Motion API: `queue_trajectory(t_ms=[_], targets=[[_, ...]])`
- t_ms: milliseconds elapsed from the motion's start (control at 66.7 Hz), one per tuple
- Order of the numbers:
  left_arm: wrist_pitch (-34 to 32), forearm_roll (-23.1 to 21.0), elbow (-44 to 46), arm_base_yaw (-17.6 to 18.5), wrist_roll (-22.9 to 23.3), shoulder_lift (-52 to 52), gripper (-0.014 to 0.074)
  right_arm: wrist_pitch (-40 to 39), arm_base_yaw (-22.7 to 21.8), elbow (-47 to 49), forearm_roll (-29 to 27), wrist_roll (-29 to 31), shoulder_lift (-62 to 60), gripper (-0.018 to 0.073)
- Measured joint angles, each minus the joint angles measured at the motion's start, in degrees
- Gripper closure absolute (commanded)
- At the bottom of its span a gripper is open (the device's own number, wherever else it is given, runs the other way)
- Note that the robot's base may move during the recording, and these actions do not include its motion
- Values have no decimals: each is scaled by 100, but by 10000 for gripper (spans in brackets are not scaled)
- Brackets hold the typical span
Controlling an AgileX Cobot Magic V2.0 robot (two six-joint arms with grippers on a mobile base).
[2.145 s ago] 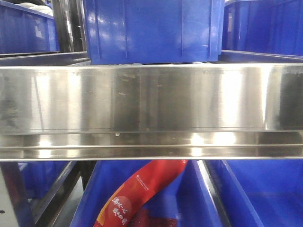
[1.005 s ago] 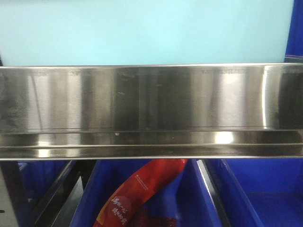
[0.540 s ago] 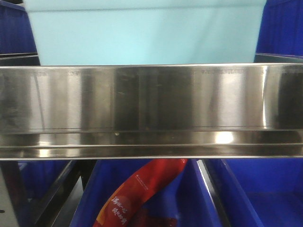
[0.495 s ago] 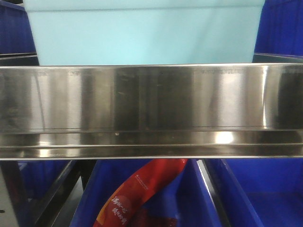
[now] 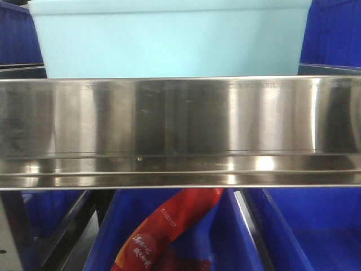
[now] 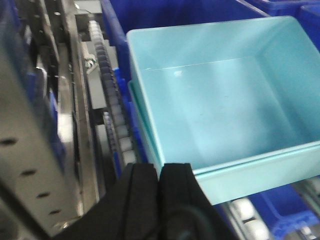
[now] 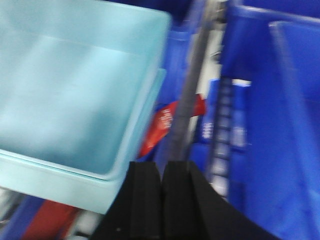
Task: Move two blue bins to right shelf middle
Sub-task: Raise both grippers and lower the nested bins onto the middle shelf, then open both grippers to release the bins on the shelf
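The pale blue rectangular plastic bin [image 5: 169,39] sat on the upper shelf just behind its shiny brushed-steel front rail [image 5: 180,118], while the left pincer [image 6: 159,175] and right pincer [image 7: 161,172] were both pressed together, holding nothing.

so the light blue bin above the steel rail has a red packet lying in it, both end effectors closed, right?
Not quite: the light blue bin is empty, as the left wrist view shows. The red packet lies in a dark blue bin below the steel rail. Left end effector and right end effector are closed.
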State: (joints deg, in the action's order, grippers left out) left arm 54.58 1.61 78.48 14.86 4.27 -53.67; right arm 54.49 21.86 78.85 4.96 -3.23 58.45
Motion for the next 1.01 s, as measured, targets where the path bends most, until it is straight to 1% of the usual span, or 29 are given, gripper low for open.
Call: queue_trajectory(t_ms=[90, 270, 450, 645, 750, 870, 1005], targets=[[-397, 208, -708, 0, 181, 494, 708, -305, 0, -651, 276, -84, -504, 713], [-1262, 548, -2253, 0, 312, 1593, 708, -959, 0, -2119, 352, -106, -1594, 713], [-2106, 599, -3646, 0, 334, 2726, 708, -1536, 0, -3489, 367, -117, -2793, 713], [-3019, 599, -4749, 0, 344, 3721, 708, -2252, 0, -4800, 366, -130, -4042, 713], [-3519, 599, -5168, 0, 344, 4091, 708, -2524, 0, -5200, 366, -130, -4591, 713], [-4049, 599, -5536, 0, 344, 4325, 708, -2652, 0, -5397, 366, -130, -5034, 713], [-4162, 599, -5591, 0, 344, 4360, 708, -2780, 0, -5416, 366, -130, -5144, 713]])
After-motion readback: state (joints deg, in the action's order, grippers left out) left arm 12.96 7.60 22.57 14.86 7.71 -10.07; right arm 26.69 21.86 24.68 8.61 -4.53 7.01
